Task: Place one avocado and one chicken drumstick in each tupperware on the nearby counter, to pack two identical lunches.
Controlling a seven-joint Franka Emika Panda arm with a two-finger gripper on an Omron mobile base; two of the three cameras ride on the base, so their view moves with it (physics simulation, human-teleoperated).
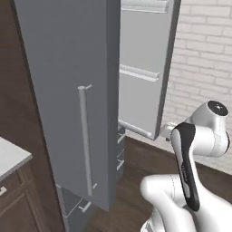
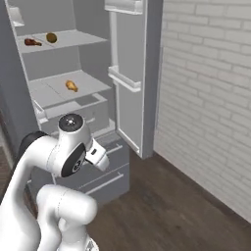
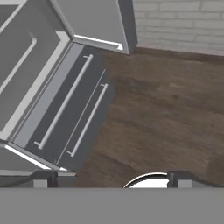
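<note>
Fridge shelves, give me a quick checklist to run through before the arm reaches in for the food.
1. Fridge door open: ok, it stands swung wide.
2. Food in sight: ok. Golden drumstick on the lower shelf; dark drumstick and olive-brown avocado on the upper shelf.
3. Second avocado found: cannot tell from these pictures.
4. End effector open and empty: ok, fingertips wide apart with nothing between them.
5. End effector aimed at a shelf: not ok, the hand view looks down at the drawer fronts and wood floor.
6. Tupperwares located: cannot tell.
</note>
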